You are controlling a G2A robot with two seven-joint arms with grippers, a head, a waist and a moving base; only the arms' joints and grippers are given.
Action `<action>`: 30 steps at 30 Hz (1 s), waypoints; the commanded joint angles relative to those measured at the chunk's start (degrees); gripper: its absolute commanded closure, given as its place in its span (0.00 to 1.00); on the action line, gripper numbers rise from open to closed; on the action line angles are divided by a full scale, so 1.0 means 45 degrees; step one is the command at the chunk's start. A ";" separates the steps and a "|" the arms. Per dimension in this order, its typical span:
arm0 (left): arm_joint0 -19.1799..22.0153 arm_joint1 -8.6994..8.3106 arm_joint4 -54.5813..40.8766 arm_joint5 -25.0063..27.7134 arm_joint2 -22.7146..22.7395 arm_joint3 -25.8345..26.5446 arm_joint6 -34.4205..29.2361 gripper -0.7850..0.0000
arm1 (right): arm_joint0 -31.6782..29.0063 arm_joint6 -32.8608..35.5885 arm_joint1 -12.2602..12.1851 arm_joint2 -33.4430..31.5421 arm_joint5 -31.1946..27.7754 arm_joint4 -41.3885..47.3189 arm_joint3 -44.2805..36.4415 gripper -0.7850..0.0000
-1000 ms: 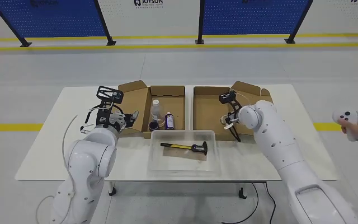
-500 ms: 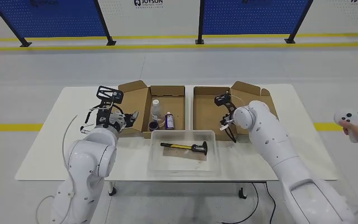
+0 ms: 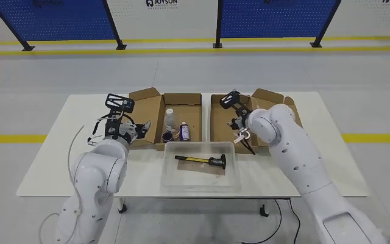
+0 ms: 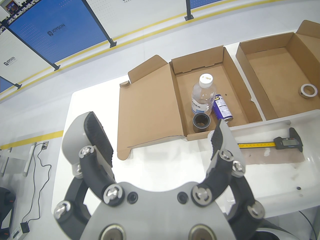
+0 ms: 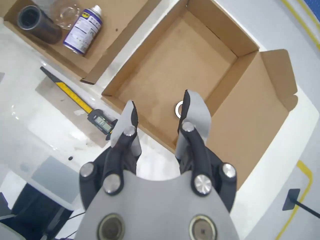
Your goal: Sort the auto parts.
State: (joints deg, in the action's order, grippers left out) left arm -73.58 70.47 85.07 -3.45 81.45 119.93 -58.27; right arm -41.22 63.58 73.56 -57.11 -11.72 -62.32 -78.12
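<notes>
1. Cardboard: you have two open boxes side by side on the white surface (image 3: 73, 152), with their flaps folded outward.
2. The left box (image 3: 190, 114) holds three items bunched toward its near wall. They are a clear plastic bottle (image 4: 203, 94) with a white cap, a blue spray can (image 4: 222, 107) just beside it, and a black sleeve (image 4: 201, 123) with its open end up in the near corner.
3. The right box (image 3: 222, 125) holds one metal ring (image 4: 308, 91), flat on the floor near the box's near wall.
4. A clear plastic tray (image 3: 183, 175) sits just in front of both boxes. A digital caliper (image 3: 201, 160) lies flat in it, with the yellow scale toward your left side and the black readout head toward your right.
5. Your left pincer (image 4: 155, 121) is spread wide and holds nothing. It hangs above the surface by the left box's outer flap, apart from everything.
6. Your right pincer (image 5: 159, 98) is partly open and holds nothing. It sits above the near end of the right box. In its wrist view, one finger partly covers the ring, and you cannot tell whether they touch.
</notes>
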 commanded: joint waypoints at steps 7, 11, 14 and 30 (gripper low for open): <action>0.0000 0.0000 0.0000 0.0000 0.0000 0.0000 0.0000 0.00 | -0.1233 0.0835 -0.0041 0.0557 -0.0926 0.0926 -0.2597 0.32; 0.0000 0.0000 0.0000 0.0000 0.0000 0.0000 0.0000 0.00 | -0.1520 0.1151 0.0031 0.1173 -0.1108 0.1213 -0.2920 0.29; 0.0000 0.0000 0.0000 0.0000 0.0000 0.0000 0.0000 0.00 | -0.1684 0.1311 0.0075 0.1520 -0.1176 0.1442 -0.2827 0.22; 0.0000 0.0000 0.0000 0.0000 0.0000 0.0000 0.0000 0.00 | -0.0962 0.0912 0.0357 0.2461 -0.1830 0.1882 -0.0032 0.19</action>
State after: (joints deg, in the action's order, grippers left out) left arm -73.58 70.47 85.07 -3.45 81.45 119.93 -58.27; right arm -46.27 66.60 75.19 -46.22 -19.43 -52.60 -78.82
